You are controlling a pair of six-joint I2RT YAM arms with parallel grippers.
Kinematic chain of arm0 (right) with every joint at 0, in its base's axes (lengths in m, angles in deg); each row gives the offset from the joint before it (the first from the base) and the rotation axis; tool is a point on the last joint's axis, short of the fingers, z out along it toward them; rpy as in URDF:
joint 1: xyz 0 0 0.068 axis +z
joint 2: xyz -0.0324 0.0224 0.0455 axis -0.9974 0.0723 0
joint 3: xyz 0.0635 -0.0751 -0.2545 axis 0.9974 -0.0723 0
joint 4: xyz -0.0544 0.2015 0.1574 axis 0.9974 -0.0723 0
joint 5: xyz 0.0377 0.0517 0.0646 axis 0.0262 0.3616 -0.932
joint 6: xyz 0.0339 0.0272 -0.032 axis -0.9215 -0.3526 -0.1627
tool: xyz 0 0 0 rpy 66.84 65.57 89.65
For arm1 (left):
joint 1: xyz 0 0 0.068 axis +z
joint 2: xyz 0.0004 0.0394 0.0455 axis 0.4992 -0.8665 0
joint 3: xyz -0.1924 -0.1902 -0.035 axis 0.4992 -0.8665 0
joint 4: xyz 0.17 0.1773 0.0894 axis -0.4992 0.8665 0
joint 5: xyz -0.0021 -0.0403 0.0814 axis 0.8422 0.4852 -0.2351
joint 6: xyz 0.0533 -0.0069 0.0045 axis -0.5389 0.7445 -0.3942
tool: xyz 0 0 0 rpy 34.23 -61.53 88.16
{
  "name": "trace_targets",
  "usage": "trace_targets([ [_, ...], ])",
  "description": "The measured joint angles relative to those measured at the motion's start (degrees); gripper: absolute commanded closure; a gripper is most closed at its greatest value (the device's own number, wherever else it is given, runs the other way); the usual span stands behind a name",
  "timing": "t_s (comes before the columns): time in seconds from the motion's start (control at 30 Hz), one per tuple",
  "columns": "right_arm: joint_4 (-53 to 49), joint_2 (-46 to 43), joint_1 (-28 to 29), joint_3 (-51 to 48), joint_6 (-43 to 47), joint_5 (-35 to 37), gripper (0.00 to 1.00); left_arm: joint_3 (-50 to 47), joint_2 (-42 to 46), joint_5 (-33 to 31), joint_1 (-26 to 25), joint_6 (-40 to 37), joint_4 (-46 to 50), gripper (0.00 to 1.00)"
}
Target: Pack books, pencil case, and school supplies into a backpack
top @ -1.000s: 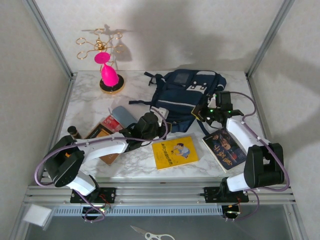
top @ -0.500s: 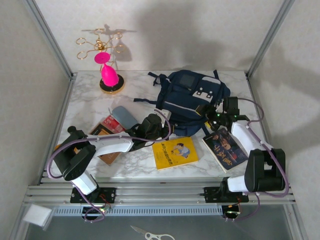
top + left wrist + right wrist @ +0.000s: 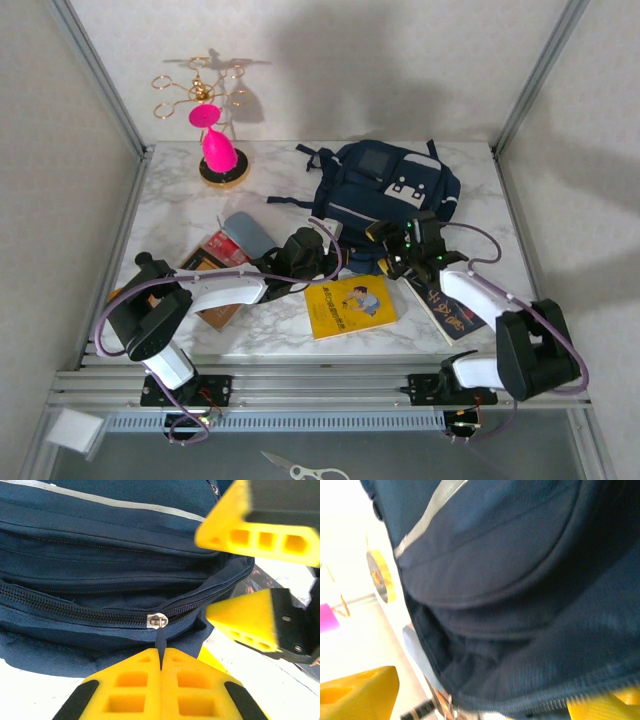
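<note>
zipper pull [image 3: 160, 637] of backpack [image 3: 100, 545] pinched by left tool [image 3: 161, 655] — right tool [image 3: 206, 575] spread.

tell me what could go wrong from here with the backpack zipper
The left gripper pinches only the thin dark zipper tab, which might slip out.
The open right gripper sits close by and could bump the left one.
The soft navy-blue fabric backpack may drag along rather than unzip, since nothing seems to brace it.
</note>
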Motion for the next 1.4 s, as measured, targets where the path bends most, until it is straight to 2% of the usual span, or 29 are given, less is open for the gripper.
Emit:
trace_targets([
  [0.1, 1.2, 4.2, 1.1, 1.8, -3.7, 3.1, 0.36, 0.1, 0.0, -0.1, 0.0, -0.2, 0.1, 1.0],
  [0.17, 1.1, 6.8, 1.9, 3.4, -4.8, 4.7, 0.52, 0.1, 0.0, -0.6, 0.0, -0.4, 0.1, 1.0],
  [0.3, 0.3, 11.0, 2.6, 7.1, -3.7, 5.9, 0.78, 0.4, 0.0, -3.1, 0.2, -0.8, 1.4, 1.0],
  [0.43, -2.3, 15.0, 3.8, 12.6, 0.1, 5.8, 0.93, 0.4, 0.2, -6.4, 0.6, -1.1, 2.8, 1.0],
  [0.53, -4.3, 17.2, 4.9, 16.1, 3.6, 5.2, 1.0, 0.3, 1.6, -8.6, 1.1, -1.1, 4.4, 1.0],
  [0.7, -7.5, 17.5, 5.8, 19.3, 10.7, 3.0, 1.0, -0.4, 5.3, -11.1, 1.5, -1.1, 7.0, 1.0],
  [0.87, -10.1, 11.6, 4.1, 18.5, 18.3, -0.6, 1.0, -1.4, 8.7, -10.8, 1.2, -1.1, 7.7, 1.0],
  [1.03, -15.1, 5.0, -2.9, 17.9, 26.9, -6.3, 1.0, -1.4, 9.4, -9.0, 1.1, -1.1, 6.8, 1.0],
  [1.2, -21.4, 2.6, -10.2, 17.8, 34.9, -10.9, 1.0, -1.2, 8.7, -6.8, 1.1, -1.3, 5.9, 1.0],
  [1.33, -25.1, 2.6, -15.5, 17.8, 39.6, -13.3, 0.95, -0.8, 6.6, -5.3, 1.4, -1.3, 5.4, 1.0],
  [1.37, -25.5, 2.6, -16.8, 17.8, 40.1, -13.7, 0.92, -0.8, 6.2, -5.0, 1.6, -1.3, 5.1, 1.0],
  [1.4, -25.8, 2.6, -18.1, 17.8, 40.5, -13.9, 0.83, -0.7, 5.6, -4.4, 1.7, -1.3, 4.7, 1.0],
])
